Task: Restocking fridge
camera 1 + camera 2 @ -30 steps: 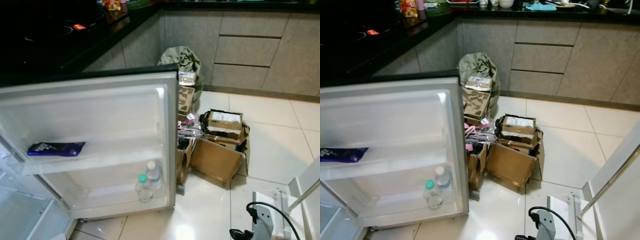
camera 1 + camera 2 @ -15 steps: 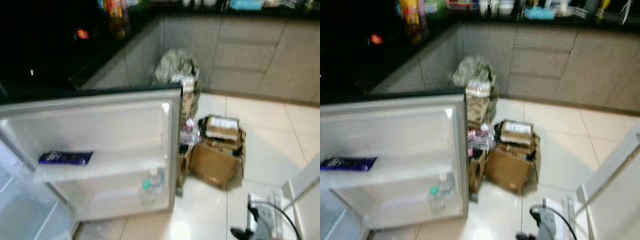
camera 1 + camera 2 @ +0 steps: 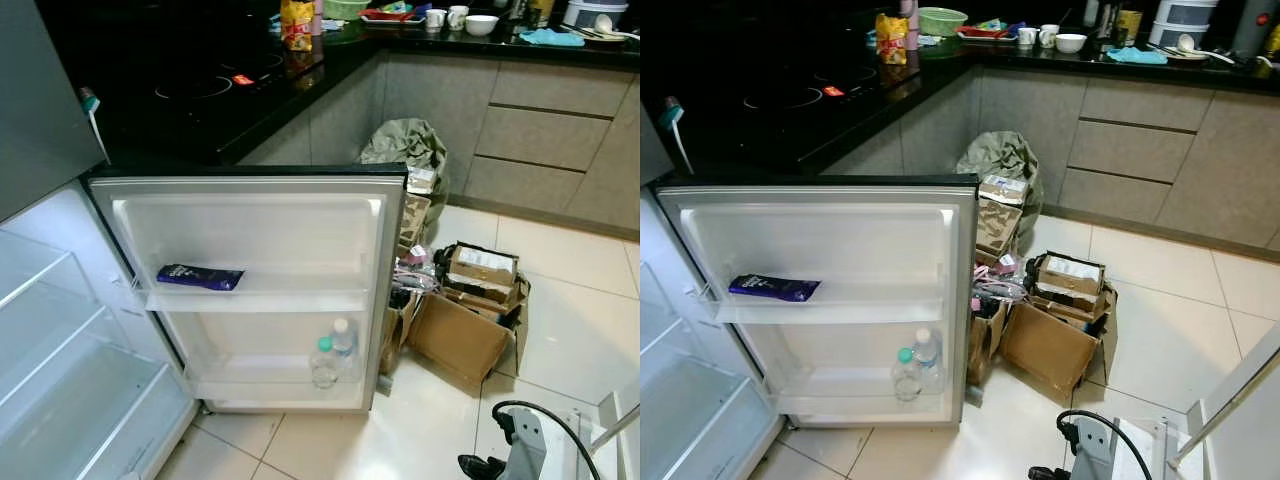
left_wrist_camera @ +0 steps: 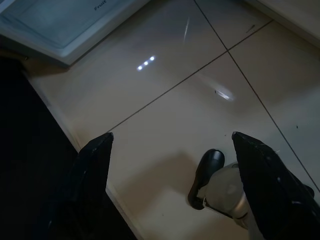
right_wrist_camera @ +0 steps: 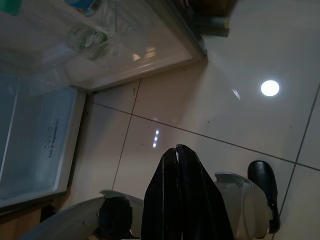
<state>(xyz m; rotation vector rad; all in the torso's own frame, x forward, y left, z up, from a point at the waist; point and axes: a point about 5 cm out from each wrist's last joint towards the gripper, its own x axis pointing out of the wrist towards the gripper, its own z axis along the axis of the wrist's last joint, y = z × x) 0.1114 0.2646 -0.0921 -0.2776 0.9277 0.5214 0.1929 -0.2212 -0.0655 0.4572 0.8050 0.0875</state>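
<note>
standing at the open fridge, both arms idle

you're looking down at the fridge door [image 3: 250, 240] swung wide open. a dark purple packet [image 3: 200, 277] lies flat on the door's upper shelf. two water bottles [image 3: 332, 352] stand upright, touching, in the lower door bin toward the door's outer edge. fridge interior [image 3: 60, 380] sits at your left with its white shelves lit.

left gripper [image 4: 170, 145] hangs over the floor tiles, fingers spread wide, nothing between them. right gripper [image 5: 176, 152] also points at the floor near the door's bottom corner, fingers pressed together, holding nothing.

cardboard boxes [image 3: 465, 315] are piled on the floor just beside the door edge, with a grey-green bag [image 3: 405, 150] behind them against the cabinets.
</note>
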